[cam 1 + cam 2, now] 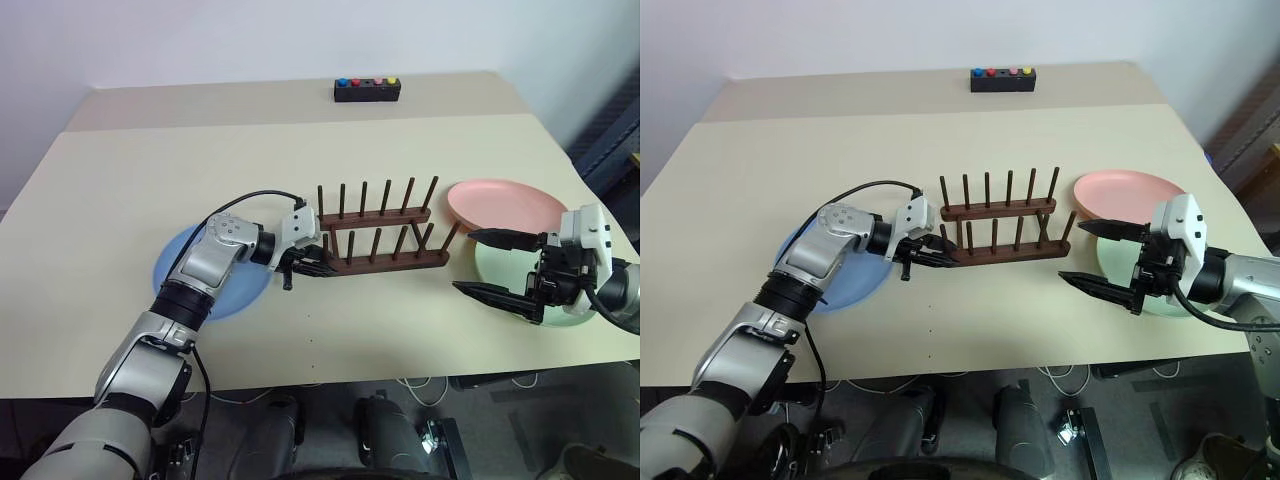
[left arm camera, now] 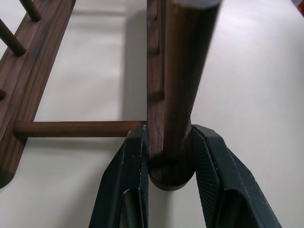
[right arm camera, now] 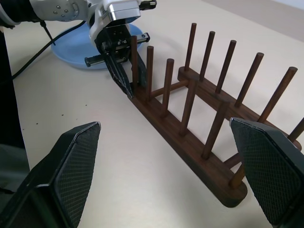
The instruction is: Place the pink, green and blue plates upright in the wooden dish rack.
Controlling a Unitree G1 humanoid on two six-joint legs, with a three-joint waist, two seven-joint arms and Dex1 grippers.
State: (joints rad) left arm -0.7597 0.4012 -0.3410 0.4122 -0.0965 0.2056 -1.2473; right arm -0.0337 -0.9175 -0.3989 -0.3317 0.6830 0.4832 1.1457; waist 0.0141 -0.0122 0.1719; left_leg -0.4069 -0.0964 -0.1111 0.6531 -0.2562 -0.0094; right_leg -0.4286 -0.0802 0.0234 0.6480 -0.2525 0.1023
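Left pincer [image 1: 305, 266] clamps the rack's [image 1: 385, 240] near rail end, apparently to steady or shift it, while the right pincer [image 1: 492, 262] hovers wide open beside the plates [image 1: 500, 203].

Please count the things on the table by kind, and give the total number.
Plates: 3, namely the pink plate, the green plate and the blue plate
Wooden dish rack: 1
Black box with coloured buttons: 1
Total: 5
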